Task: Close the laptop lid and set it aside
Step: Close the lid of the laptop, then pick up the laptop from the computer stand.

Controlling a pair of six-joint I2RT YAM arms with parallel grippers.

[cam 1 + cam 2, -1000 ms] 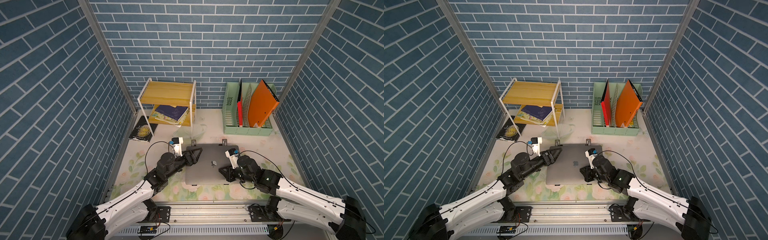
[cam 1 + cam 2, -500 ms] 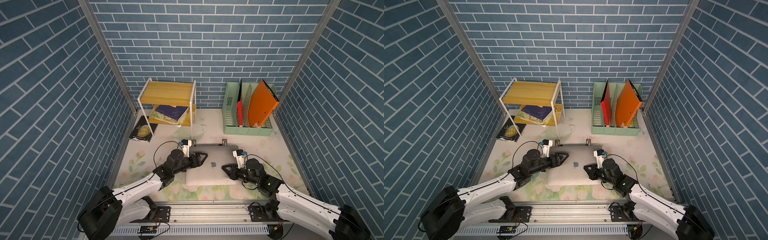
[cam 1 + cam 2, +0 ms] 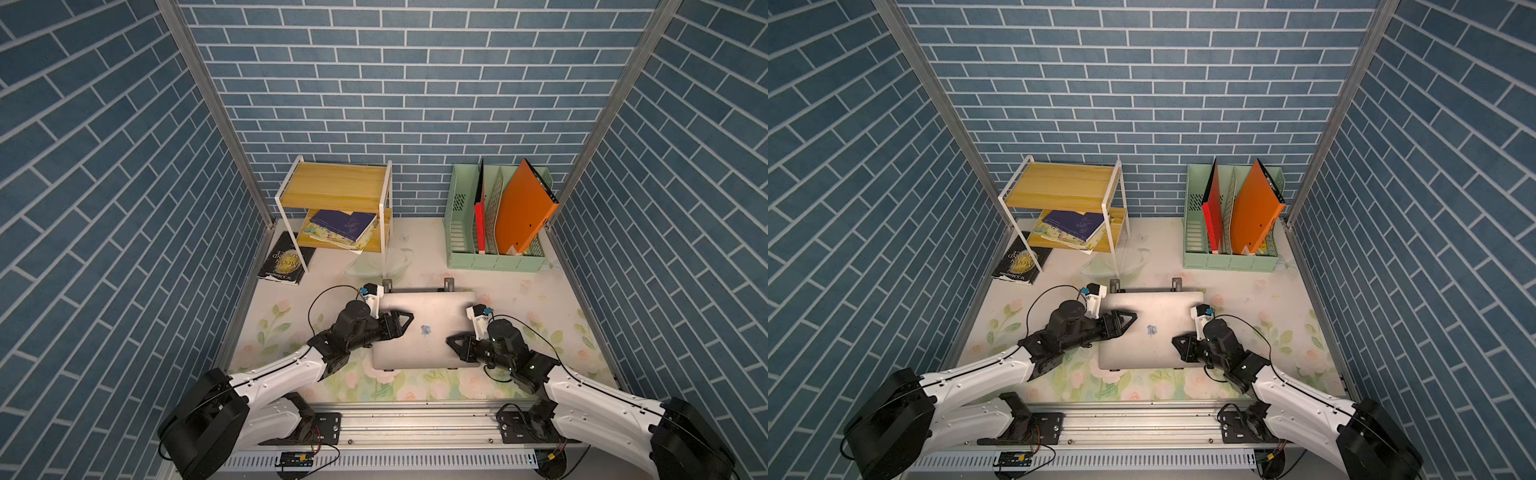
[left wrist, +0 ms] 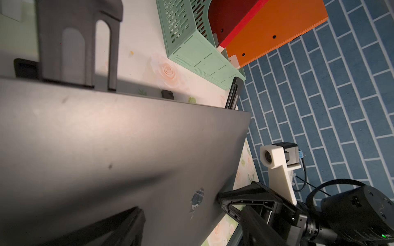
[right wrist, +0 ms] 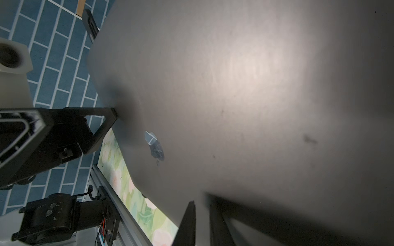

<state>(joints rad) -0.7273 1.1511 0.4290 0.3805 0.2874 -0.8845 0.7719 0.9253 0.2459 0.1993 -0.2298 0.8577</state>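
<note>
You are finishing the closing: the laptop lid (image 3: 432,307) is lying flat, the laptop (image 3: 1150,353) sitting on a raised stand on the table (image 3: 519,299) near its front edge. Your left gripper (image 3: 405,324) is gaping over the lid, and your right gripper (image 3: 451,343) is nearly closed, empty. Setting it aside is likely calling for an edge grip.

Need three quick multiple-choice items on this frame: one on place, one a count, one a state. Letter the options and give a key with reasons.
1. The flat orange folder stands:
A) in the mint-green slotted file rack
B) on the wooden shelf
C) flat on the table mat

2. How many black robot grippers reach over the grey metal laptop lid?
A) none
B) one
C) two

3. That lid is:
A) upright
B) half open
C) shut flat

Key:
1 A: the folder leans in one of the rack's slots.
2 C: the left gripper and the right gripper both overlie the lid in both top views.
3 C: only the lid's outside with the apple logo shows, with no screen or keyboard.
</note>
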